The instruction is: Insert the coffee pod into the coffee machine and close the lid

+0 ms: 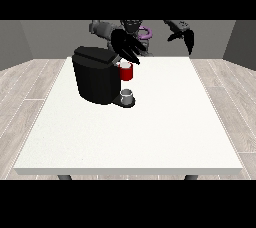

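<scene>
White table (150, 137) on pale plank floor (30, 87), grey walls (50, 37)

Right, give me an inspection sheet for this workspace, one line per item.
Surface: white table, mostly bare.
Job's things: black coffee machine stands at the table's far left part; a red holder sits at its head. The coffee pod itself cannot be made out; whether the lid is closed cannot be told.
Clutter: a small grey cup on the machine's drip base.
Hands: hand at the view's left hovers over the red holder, fingers spread; hand at the view's right is raised, away from the machine, fingers hanging down.
Cables: nothing seen.
Surroundings: wood-plank floor, grey walls.
</scene>
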You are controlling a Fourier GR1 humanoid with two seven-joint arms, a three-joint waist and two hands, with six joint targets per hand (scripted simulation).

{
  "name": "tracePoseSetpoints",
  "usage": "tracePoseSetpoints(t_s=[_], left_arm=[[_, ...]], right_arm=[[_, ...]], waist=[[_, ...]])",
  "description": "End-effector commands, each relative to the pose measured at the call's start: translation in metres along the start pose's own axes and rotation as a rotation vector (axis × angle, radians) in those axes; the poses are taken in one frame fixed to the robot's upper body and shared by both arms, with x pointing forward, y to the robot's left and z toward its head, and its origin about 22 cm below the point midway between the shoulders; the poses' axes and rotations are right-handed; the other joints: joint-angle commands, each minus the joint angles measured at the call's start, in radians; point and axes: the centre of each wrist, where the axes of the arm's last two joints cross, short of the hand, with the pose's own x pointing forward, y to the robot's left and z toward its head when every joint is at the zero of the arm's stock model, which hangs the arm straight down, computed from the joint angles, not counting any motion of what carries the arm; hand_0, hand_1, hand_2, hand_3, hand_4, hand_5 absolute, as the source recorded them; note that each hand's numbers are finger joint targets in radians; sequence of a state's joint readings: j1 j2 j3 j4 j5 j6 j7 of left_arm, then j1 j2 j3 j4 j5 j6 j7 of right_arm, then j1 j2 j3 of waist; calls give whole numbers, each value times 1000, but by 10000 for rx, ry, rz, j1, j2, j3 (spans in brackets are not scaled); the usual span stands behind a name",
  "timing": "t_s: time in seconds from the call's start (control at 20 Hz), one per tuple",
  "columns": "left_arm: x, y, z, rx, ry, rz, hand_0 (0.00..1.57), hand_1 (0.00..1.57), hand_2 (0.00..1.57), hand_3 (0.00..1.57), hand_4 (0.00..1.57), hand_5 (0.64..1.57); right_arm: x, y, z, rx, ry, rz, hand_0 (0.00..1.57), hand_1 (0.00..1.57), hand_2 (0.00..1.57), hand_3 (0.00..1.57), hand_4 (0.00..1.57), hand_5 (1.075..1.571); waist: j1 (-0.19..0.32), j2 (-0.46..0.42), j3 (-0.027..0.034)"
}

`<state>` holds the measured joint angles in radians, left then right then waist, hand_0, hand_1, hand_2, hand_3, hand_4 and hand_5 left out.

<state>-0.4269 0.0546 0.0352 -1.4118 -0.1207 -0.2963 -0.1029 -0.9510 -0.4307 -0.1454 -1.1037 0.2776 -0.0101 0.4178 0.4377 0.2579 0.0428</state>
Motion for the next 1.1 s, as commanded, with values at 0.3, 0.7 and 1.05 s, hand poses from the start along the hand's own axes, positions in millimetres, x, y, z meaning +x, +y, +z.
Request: tracePoseSetpoints(t_s=[0.3,0.7,1.05], left_arm=[[19,-8,-22,-906,-767,-51,0,0,0,0,203,1571],[35,-22,-40,-1641,-1121,-36,0,0,0,0,349,1571],[28,-35,-35,-1635,-664,95,0,0,0,0,246,1571]], right_arm=[[60,11,16,539,-2401,-1738,0,0,0,0,0,1571],[60,-26,31,93,-2467,-2250,0,0,0,0,0,1571],[63,19,50,870,-4536,-2671,0,0,0,0,172,1571]], waist=[[1756,868,-396],[2258,1060,-377],[1707,579,-418]])
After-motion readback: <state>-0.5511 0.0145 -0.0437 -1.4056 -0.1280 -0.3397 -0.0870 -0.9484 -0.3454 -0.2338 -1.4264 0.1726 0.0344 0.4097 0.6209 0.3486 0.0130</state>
